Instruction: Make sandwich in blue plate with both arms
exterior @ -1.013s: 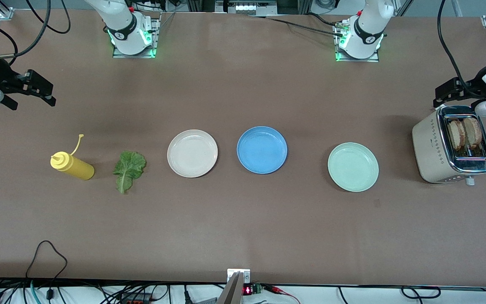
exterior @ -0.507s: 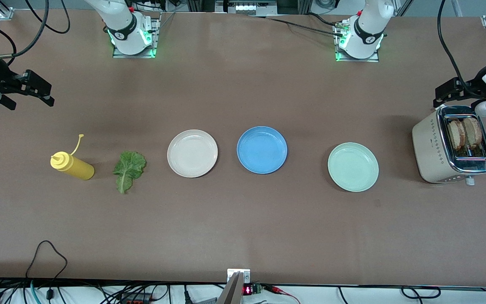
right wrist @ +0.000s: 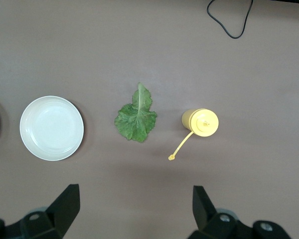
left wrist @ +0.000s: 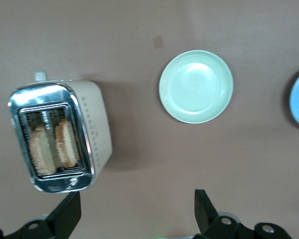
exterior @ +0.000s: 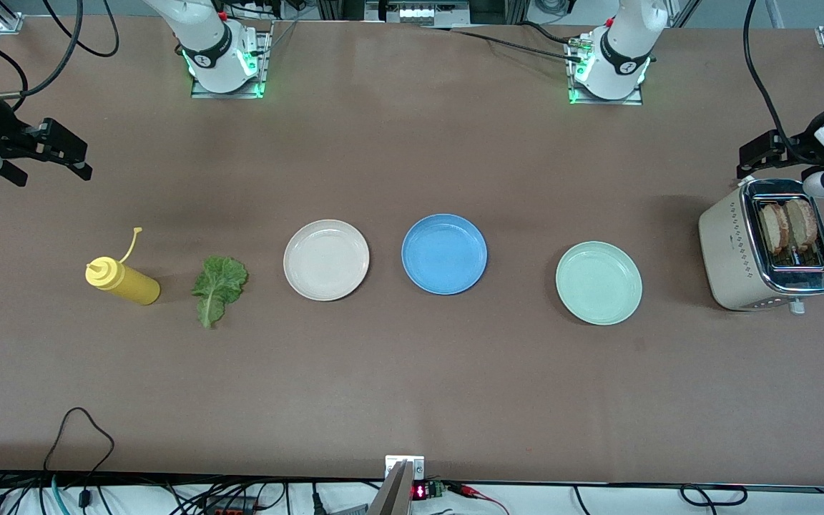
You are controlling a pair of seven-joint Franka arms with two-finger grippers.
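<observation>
The blue plate (exterior: 444,254) is set bare on the tabletop (exterior: 412,386) between a cream plate (exterior: 326,259) and a mint plate (exterior: 599,282). Two bread slices (exterior: 788,224) are held in the toaster (exterior: 741,250); a lettuce leaf (exterior: 218,287) is laid beside the yellow bottle (exterior: 123,280). The left gripper (left wrist: 137,214) is hung beside the toaster, the right gripper (right wrist: 135,211) over the tabletop at the right arm's end, fingers spread on both.

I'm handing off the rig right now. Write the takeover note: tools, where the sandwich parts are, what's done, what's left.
Left tool: open, holding nothing, up beside the toaster.
Right tool: open, holding nothing, at the right arm's end of the table.
Two bread slices stand in the toaster slots.
Lettuce leaf lies on the table between the yellow bottle and the cream plate.
Blue plate: bare.
Done: nothing placed. Left: bread, lettuce, bread onto the blue plate.
</observation>
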